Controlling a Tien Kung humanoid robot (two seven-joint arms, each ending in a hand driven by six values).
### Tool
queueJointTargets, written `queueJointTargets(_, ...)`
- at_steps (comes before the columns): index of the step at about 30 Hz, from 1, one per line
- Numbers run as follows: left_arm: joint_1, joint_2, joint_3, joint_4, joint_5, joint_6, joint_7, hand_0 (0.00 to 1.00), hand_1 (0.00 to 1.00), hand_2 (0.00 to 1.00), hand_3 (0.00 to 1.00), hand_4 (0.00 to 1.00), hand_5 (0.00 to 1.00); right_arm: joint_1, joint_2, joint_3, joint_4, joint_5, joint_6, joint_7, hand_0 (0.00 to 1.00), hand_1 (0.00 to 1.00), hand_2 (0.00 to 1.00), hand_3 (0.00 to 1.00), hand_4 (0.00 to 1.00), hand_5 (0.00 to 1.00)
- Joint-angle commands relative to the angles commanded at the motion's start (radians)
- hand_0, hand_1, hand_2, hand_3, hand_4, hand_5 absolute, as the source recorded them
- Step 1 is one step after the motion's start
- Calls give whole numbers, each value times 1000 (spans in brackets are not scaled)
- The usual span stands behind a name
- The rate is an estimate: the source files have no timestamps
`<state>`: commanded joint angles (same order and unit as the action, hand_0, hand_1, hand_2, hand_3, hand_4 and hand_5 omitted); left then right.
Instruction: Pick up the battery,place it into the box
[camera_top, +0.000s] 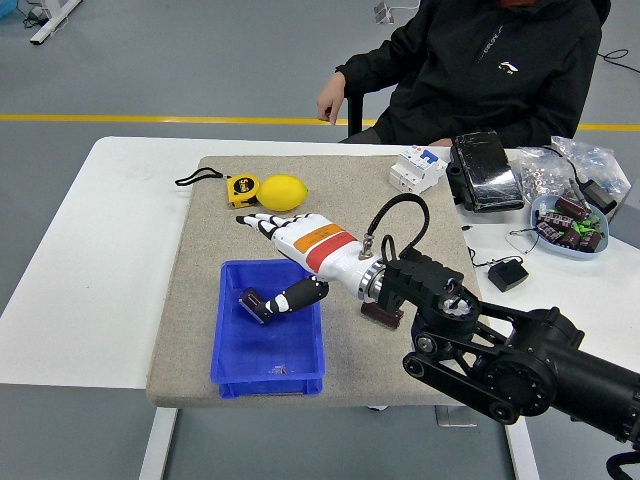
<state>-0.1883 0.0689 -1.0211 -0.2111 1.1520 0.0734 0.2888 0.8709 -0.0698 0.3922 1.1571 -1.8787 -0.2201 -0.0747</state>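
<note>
Battery (253, 304) in box (268, 368), hand (290, 252) spread

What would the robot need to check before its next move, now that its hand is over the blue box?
1. Battery inside the blue box: ok, it lies within the walls.
2. Right hand let go: ok, the fingers are spread, though the thumb lies right beside the battery.
3. Way up and out free: ok, nothing above the hand.
4. Second battery on the mat: ok, it lies on its side, most of it shows just below the wrist.
5. Lemon and tape measure clear of the hand: ok, but the lemon is close to the fingertips.
6. Person's hand off the table: ok.
</note>
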Motion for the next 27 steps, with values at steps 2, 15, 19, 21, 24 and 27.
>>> queueJointTargets(2, 1, 0, -1, 0, 0, 0, 0, 723, 698, 663, 585, 632, 539, -3, -27, 16, 16, -18, 0, 3, 652, 723, 865, 929, 924, 353)
queueJointTargets(15, -7, 2, -3, 5, -11, 6, -9, 723, 696, 662, 585, 632, 539, -64, -297, 61, 143, -41, 55, -5, 531, 634, 716, 743, 958, 391)
queueJointTargets(19, -10, 0, 0, 6, -14, 6, -11, 723, 696, 662, 585, 632, 539, -100, -328, 46, 164, -47, 60, -6, 531, 634, 716, 743, 958, 391)
queueJointTargets(21, -11, -2, 2, 6, -18, 7, -11, 723, 697, 663, 586, 632, 539, -114, -331, 37, 157, -43, 60, -5, 526, 627, 705, 716, 956, 392)
queueJointTargets(24, -10, -2, 9, 6, -28, 8, -13, 723, 697, 663, 586, 632, 539, -136, -321, 32, 124, -28, 62, -7, 526, 627, 705, 716, 956, 392)
queueJointTargets(27, -4, -3, 8, 6, -32, 10, -14, 723, 698, 663, 585, 632, 540, -152, -295, 22, 90, -24, 60, -7, 523, 624, 702, 707, 956, 393)
